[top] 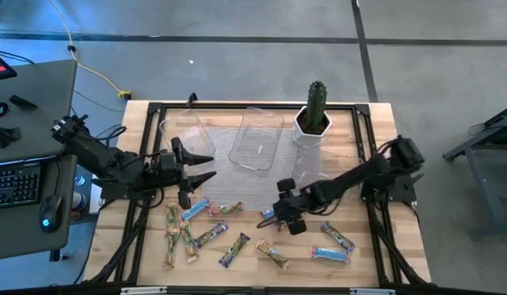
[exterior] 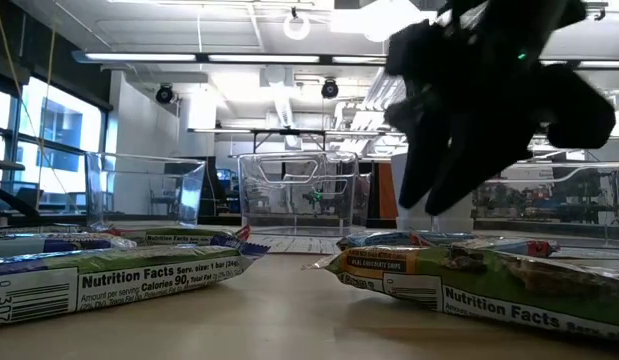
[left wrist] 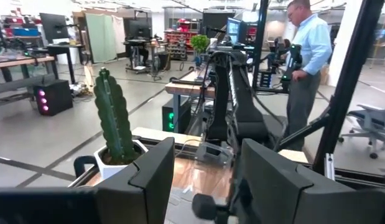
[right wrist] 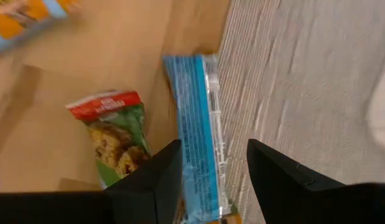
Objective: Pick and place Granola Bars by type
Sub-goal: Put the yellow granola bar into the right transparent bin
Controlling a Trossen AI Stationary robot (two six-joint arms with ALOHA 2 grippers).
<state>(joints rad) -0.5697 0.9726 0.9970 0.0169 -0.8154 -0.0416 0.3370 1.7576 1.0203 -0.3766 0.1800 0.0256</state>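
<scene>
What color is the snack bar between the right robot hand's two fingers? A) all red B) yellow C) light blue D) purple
C: in the right wrist view the right gripper stands open over a light blue granola bar that runs between its fingers, with a red-and-green bar lying beside it.
</scene>
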